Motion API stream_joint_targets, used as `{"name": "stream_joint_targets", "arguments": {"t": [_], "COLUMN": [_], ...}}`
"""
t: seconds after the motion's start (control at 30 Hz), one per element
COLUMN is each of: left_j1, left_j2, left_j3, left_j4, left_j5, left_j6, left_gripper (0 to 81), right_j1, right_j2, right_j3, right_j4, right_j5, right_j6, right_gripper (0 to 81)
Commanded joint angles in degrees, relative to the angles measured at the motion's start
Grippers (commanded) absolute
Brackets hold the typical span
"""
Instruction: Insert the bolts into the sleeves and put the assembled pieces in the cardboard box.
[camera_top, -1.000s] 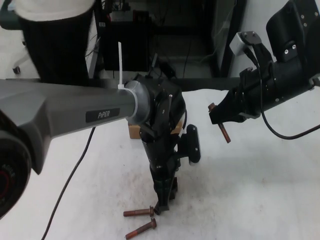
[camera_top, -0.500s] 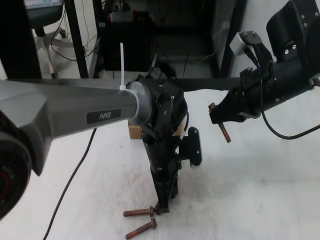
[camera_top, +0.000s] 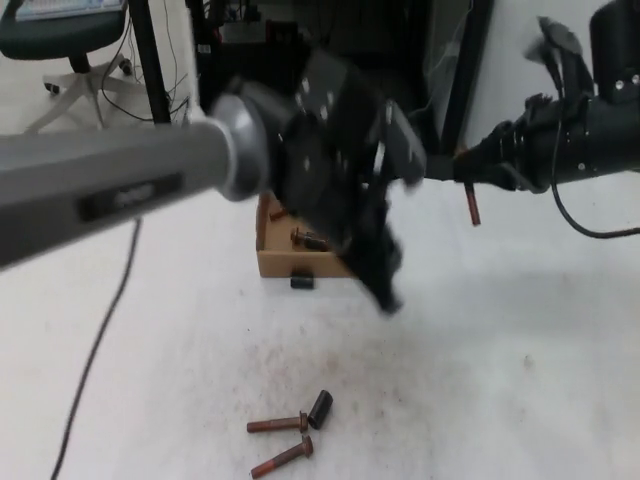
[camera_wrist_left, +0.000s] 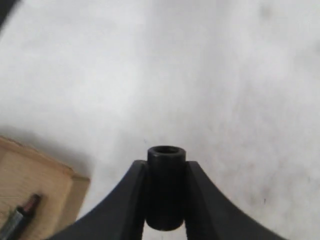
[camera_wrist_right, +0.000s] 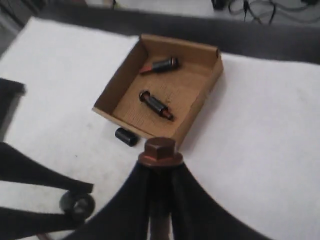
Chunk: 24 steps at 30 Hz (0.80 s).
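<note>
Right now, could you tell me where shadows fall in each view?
High view: the bench is evenly lit, no hard-edged shadows. Right wrist view: soft shadow along one outer wall of the cardboard box. Left wrist view: dim shadow on the bench beside its corner.

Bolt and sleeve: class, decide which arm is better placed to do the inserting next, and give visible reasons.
Probably right. The right claw grips the bolt near its head, shank hanging free, so it can likely steer it into the sleeve, which the left claw holds with its bore exposed.
</note>
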Motion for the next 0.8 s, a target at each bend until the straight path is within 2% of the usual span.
{"name": "stream_joint_targets", "arguments": {"t": [0.0, 0.17, 0.3, 0.37, 0.43, 0.53, 0.67, 0.77], "left_j1": [0.0, 0.8, 3.4, 5.0, 6.9, 9.2, 10.9, 11.0], "left_j2": [-5.2, -12.0, -15.5, -15.7, -15.7, -15.7, -15.7, -15.7], "left_j3": [4.2, 19.7, 37.6, 44.9, 51.5, 57.3, 58.1, 56.5], "left_j4": [-10.5, -34.1, -63.0, -78.2, -92.1, -102.3, -99.2, -92.3], "left_j5": [0.8, -2.4, -0.9, 1.9, 5.7, 11.7, 20.2, 23.6], "left_j6": [-8.8, -16.5, -26.6, -32.6, -37.1, -37.9, -39.4, -38.6], "left_gripper": [0.3, 0.3, 0.3, 0.3, 0.3, 0.3, 0.3, 0.3], "right_j1": [-1.1, -2.4, -2.8, -2.8, -2.0, 1.0, 8.8, 15.1], "right_j2": [-0.7, -0.6, -0.2, 0.4, 0.6, 0.6, 0.6, 0.6], "right_j3": [3.9, 16.4, 24.8, 26.0, 26.2, 26.2, 26.2, 26.2], "right_j4": [-14.8, -52.0, -83.1, -91.7, -92.8, -89.0, -85.3, -83.7], "right_j5": [-3.8, -4.3, -4.7, -7.8, -10.9, -10.9, -10.9, -10.7], "right_j6": [6.9, 26.2, 41.1, 45.2, 46.3, 44.7, 35.4, 29.2], "right_gripper": [0.8, 0.8, 0.8, 0.8, 0.8, 0.8, 0.8, 0.8]}}
